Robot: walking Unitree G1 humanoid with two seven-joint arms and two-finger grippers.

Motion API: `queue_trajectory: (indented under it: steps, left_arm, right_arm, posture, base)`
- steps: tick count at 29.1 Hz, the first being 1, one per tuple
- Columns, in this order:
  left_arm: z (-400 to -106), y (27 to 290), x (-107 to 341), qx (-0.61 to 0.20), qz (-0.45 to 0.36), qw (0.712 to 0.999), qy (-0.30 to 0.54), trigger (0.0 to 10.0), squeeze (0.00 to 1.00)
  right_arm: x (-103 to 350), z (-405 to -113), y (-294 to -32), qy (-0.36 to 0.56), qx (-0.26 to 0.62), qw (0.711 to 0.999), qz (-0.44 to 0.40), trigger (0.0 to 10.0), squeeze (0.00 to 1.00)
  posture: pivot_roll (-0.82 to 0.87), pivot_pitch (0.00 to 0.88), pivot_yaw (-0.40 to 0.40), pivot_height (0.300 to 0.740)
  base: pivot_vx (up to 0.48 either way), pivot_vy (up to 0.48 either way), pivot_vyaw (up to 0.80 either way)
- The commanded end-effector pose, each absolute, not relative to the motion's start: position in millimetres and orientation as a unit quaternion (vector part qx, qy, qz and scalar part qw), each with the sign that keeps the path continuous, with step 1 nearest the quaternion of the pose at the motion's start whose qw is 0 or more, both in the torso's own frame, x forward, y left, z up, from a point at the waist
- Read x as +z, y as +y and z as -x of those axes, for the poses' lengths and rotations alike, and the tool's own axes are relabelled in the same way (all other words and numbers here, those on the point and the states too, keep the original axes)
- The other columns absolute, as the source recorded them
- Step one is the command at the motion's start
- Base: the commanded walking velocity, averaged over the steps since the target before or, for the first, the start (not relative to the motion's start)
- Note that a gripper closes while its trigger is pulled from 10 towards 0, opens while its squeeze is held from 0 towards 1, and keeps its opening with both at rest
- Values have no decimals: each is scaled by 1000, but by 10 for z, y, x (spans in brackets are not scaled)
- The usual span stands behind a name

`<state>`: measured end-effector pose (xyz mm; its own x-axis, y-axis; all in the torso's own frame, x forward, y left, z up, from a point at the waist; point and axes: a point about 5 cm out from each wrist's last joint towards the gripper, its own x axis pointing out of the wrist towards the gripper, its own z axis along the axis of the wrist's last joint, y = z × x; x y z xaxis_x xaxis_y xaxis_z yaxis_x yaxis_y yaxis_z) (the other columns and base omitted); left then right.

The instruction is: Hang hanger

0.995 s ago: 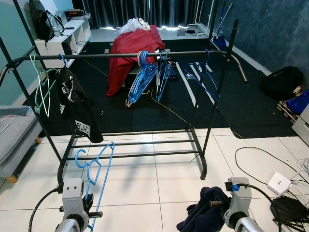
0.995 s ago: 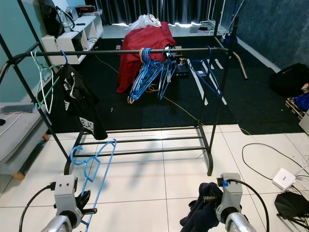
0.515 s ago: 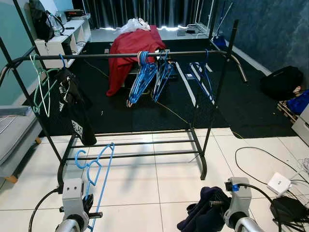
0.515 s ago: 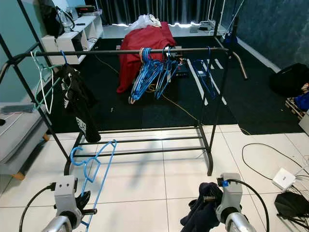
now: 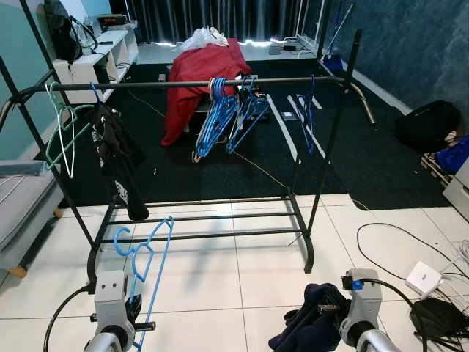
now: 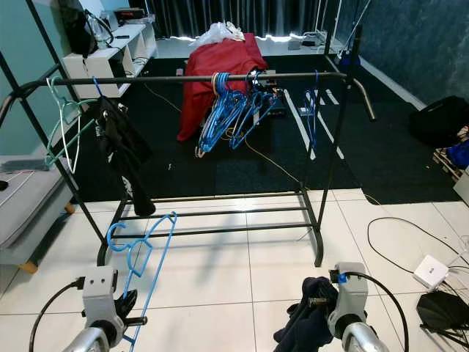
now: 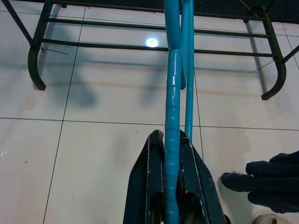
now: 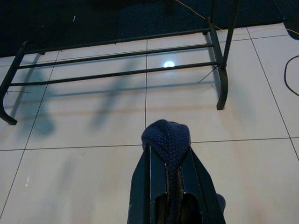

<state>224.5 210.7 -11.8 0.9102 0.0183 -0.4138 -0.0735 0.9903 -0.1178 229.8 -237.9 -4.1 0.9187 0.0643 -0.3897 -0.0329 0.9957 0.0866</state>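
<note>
Right now we are holding the blue hanger [image 5: 146, 257] in our left gripper [image 7: 171, 154], its two black fingers pinched tight on one thin blue arm of the frame. From that grip the hanger is rising up and slightly forward, its hook curling over at the top, level with the lower rails of the clothes rack [image 5: 205, 83] and just short of them. Our right gripper [image 8: 170, 154] is clamping a dark blue knitted garment [image 8: 167, 137], which is bunching over the fingertips and drooping beside the wrist.

We are facing the rack across white floor tiles [image 5: 242, 286], with open tile between us and its base bars. On the rack's top rail, a green hanger [image 5: 66, 132] is hanging near the left end, with a black garment [image 5: 121, 158] just beside it. A cluster of blue hangers [image 5: 227, 117] is hanging around the rail's middle, and a single blue hanger [image 5: 308, 117] is hanging nearer the right post. Bare stretches of rail are showing between the black garment and the cluster, and between the cluster and the single hanger.

Behind the rack, a red cloth [image 5: 201, 73] is draped over something on the dark carpet. To the rack's left, a grey seat edge [image 5: 22, 213] is reaching toward us. To its right, cables [image 5: 388, 242] and a white box [image 5: 425, 277] are lying on the tiles.
</note>
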Motion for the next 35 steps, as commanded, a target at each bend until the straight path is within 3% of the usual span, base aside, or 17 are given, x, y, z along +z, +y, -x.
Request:
queue_trajectory:
  steps: [1,35]
  left_arm:
    - [-2242,2190,-110,27,56,976,211,10000,0]
    - [-2263,2193,-105,27,56,976,211,10000,0]
  right_arm:
    - [-24,-2311,-2372,194,23,980,-41,10000,0]
    - [-19,-2331,-2367,195,23,980,-41,10000,0]
  posture:
    - [19,27,11,735]
    - [20,27,13,735]
  base:
    - [0,0,0]
    - [0,0,0]
